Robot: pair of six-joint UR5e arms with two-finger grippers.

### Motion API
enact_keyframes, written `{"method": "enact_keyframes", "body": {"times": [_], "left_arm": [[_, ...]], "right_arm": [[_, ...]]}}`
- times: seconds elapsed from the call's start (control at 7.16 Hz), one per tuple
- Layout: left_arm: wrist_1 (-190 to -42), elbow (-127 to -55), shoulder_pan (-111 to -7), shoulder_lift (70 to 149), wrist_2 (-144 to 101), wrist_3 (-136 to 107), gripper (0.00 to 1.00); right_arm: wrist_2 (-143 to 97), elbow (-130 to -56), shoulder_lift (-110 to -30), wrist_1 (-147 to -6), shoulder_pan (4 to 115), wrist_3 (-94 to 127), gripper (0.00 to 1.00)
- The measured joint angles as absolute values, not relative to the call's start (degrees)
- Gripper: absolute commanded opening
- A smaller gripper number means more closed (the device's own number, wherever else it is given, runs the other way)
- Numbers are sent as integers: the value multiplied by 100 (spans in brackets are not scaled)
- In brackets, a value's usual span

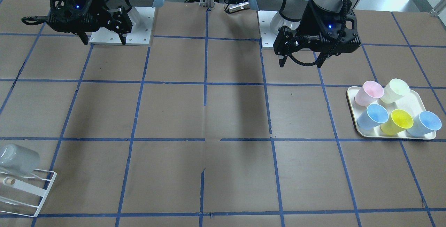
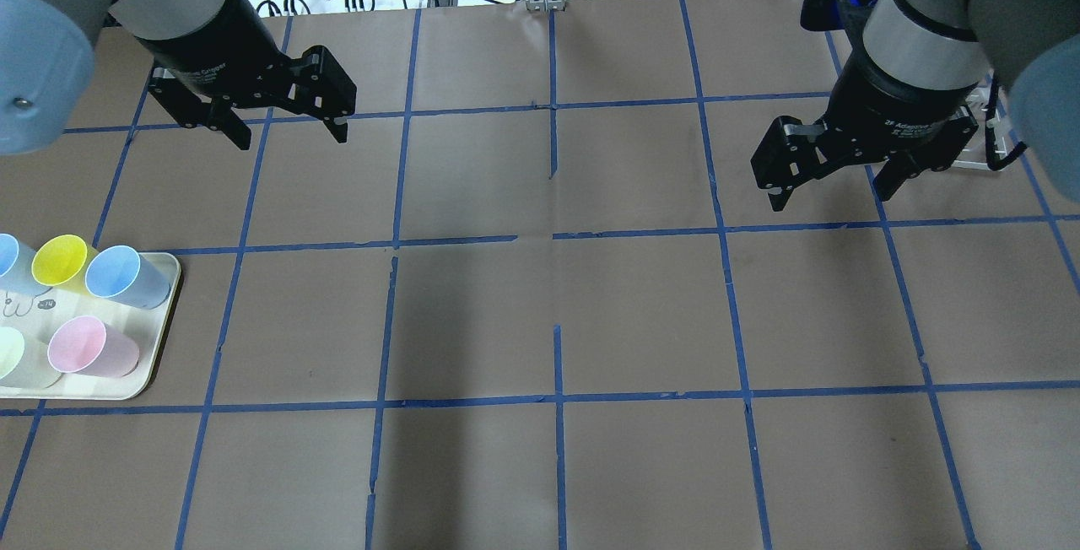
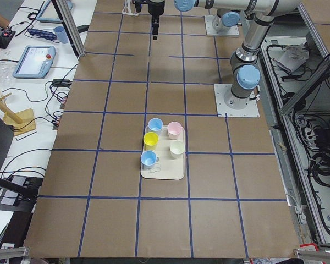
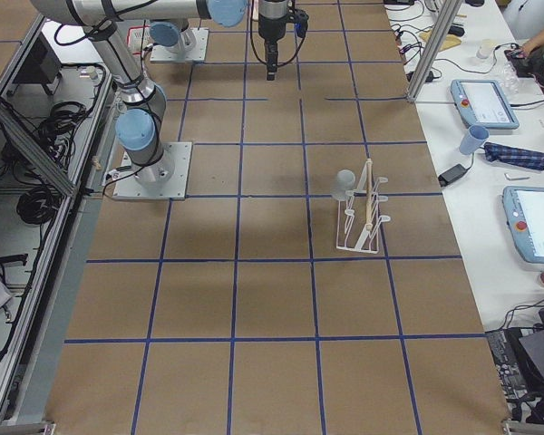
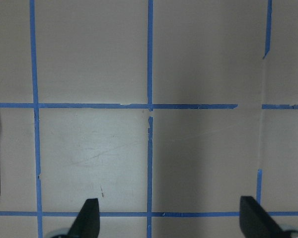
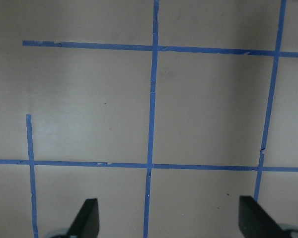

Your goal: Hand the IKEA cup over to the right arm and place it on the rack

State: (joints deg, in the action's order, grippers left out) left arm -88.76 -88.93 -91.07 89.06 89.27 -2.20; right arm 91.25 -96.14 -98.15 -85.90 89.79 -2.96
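Note:
The pale grey IKEA cup (image 1: pixel 18 159) rests tilted on the rods of the white wire rack (image 1: pixel 33 194) at the table's far corner on my right. Cup (image 4: pixel 345 182) and rack (image 4: pixel 364 217) also show in the exterior right view. My right gripper (image 1: pixel 104 41) (image 2: pixel 832 196) hangs open and empty above bare table, well away from the rack. My left gripper (image 1: pixel 300 63) (image 2: pixel 290 137) is open and empty too, above the table near its base. Both wrist views show open fingertips (image 5: pixel 88 218) (image 6: pixel 88 218) over taped brown table.
A cream tray (image 1: pixel 352 96) (image 2: pixel 164 339) on my left holds several coloured cups: pink (image 1: pixel 368 93), cream-white (image 1: pixel 394 90), yellow (image 1: pixel 397 121) and two light blue ones (image 1: pixel 373 116). Blue tape lines grid the brown table. The white arm base plates sit at the robot's edge.

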Motion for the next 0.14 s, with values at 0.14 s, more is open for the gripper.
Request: {"method": "enact_keyframes", "body": {"times": [0.14], "left_arm": [[-8877,-8894,-9108,8906,8921,-220,100]], "right_arm": [[9119,-9598,-9828,-8589,8969,-290,100]]}}
